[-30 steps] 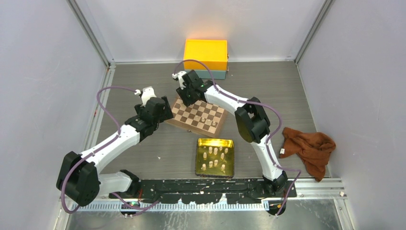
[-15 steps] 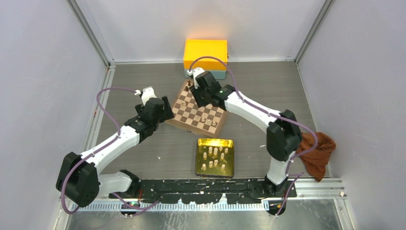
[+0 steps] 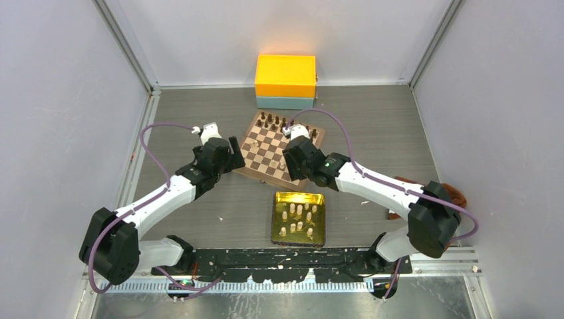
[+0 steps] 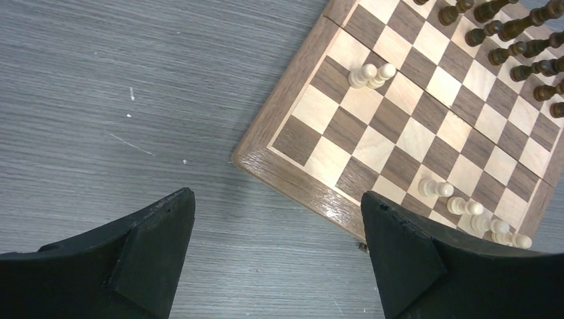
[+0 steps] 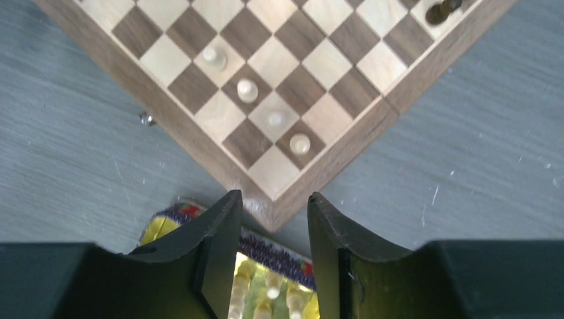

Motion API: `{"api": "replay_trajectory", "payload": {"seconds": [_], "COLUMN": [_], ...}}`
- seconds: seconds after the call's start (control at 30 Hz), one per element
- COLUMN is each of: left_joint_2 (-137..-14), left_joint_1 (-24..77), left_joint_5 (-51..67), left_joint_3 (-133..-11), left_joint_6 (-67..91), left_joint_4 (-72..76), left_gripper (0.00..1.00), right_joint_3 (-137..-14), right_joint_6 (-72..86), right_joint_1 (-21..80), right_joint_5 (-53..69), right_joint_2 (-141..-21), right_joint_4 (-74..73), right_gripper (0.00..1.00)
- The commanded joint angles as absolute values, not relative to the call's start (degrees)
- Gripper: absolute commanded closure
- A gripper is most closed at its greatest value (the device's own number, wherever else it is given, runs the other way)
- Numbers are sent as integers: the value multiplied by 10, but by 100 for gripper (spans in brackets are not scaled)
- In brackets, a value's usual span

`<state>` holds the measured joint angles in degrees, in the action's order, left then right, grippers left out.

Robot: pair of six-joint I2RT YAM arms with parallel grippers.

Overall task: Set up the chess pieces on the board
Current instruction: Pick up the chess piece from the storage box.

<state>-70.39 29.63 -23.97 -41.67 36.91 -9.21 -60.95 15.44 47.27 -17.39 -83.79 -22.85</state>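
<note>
The board (image 3: 269, 154) lies mid-table, and dark pieces (image 3: 269, 121) line its far edge. Several pale chess pieces (image 5: 247, 88) stand in a diagonal row near its near corner, and a pair (image 4: 372, 73) stands by its left edge. More pale chess pieces (image 3: 298, 216) lie in the gold tray (image 3: 318, 197). My left gripper (image 4: 277, 196) hangs open over bare table beside the board's left corner (image 4: 266, 163). My right gripper (image 5: 273, 196) is open and empty above the board's near corner, with the tray (image 5: 159, 229) just below it.
An orange box on a teal base (image 3: 286, 78) sits at the back wall, behind the board. A brown cloth (image 3: 457, 196) peeks out behind my right elbow. Grey side walls close in the table left and right.
My right arm swung from the board's far left corner across to its near right side, uncovering the dark pieces, and its jaws widened a little. The left arm barely moved.
</note>
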Motion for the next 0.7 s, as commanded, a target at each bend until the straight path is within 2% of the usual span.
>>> {"api": "replay_trajectory", "payload": {"seconds": [0.0,0.33,0.67], "left_joint_2": [-703,-701,-701], "left_joint_1": [302,307,310], "left_joint_5": [-222,-220,-220], "left_joint_3": [-415,-415,-417], "left_joint_6": [351,343,341], "left_joint_4": [-45,-46,-46], "left_gripper": [5,8,9], "right_joint_3": [-586,-521,-495], "right_joint_6": [210,305,378], "right_joint_1": [499,535,566], "right_joint_5": [-226,-264,-292], "right_joint_2": [-778,-693,-678], "right_joint_4": [-228,-272,-300], "right_gripper": [53,53,55]}}
